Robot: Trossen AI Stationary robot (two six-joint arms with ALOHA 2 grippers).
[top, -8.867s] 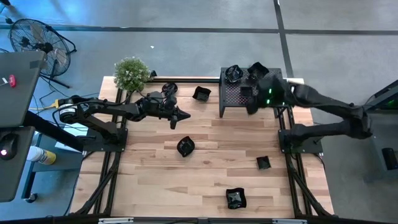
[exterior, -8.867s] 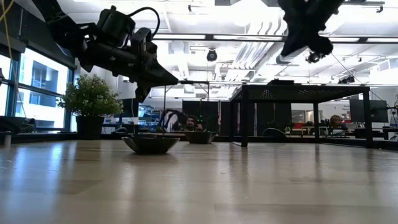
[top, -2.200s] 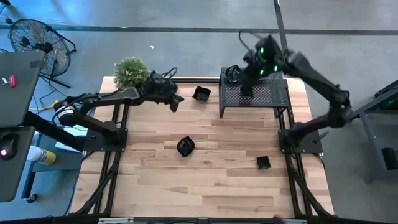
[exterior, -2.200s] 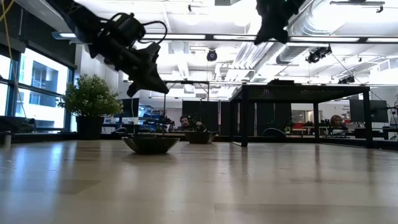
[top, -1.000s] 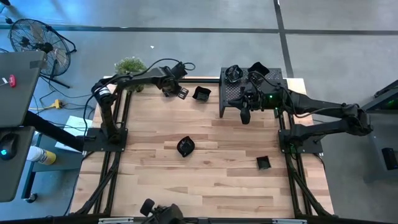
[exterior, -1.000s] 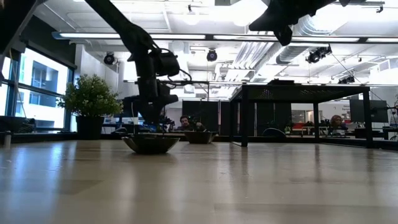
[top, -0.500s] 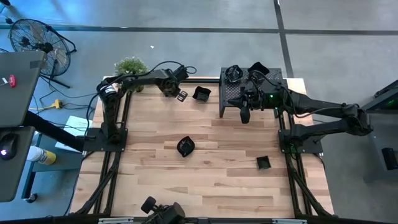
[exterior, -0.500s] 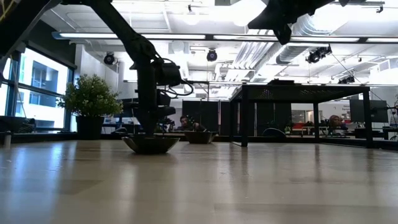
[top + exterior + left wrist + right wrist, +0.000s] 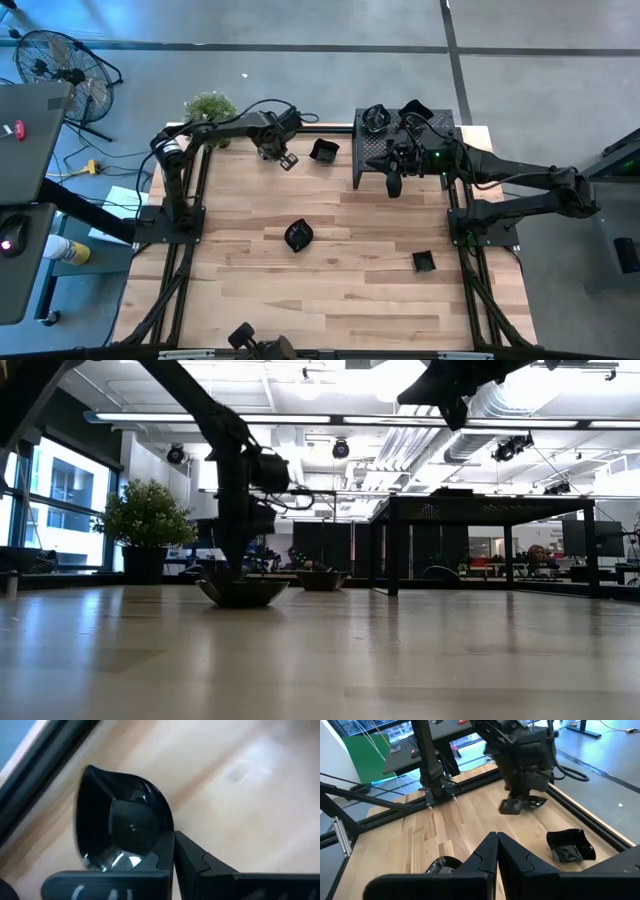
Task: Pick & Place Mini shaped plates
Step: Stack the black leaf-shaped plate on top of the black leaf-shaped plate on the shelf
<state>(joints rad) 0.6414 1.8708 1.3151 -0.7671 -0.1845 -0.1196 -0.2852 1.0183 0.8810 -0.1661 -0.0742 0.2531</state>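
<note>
My left gripper (image 9: 287, 160) is low over the table's far left part, shut at a small glossy black wavy-edged plate (image 9: 122, 825) that also shows in the right wrist view (image 9: 537, 802). My right gripper (image 9: 393, 185) hangs shut and empty in the air beside the near edge of the perforated stand (image 9: 425, 152). Two mini plates (image 9: 375, 117) (image 9: 415, 110) sit on the stand's top. Three more rest on the wood: a square one (image 9: 323, 150), a round one (image 9: 298, 235) and a small one (image 9: 424, 262). My left gripper comes down on the wavy plate from above. The plate's rim (image 9: 169, 822) runs into the line where the two fingertips meet, with one finger (image 9: 150, 865) over the plate's inside and the other outside it. Lifted or resting on the wood, I cannot tell.
The green plant (image 9: 208, 105) stands at the table's far left corner, behind the left arm. A dark shape (image 9: 255, 342) shows at the near edge. Open wood lies between the round plate and the near edge. In the low view the round plate (image 9: 242, 592) sits in front.
My left gripper has sunk toward the table by the far left plate and moved toward the far edge. The right arm has risen a little. The dark shape at the near edge has shifted.
</note>
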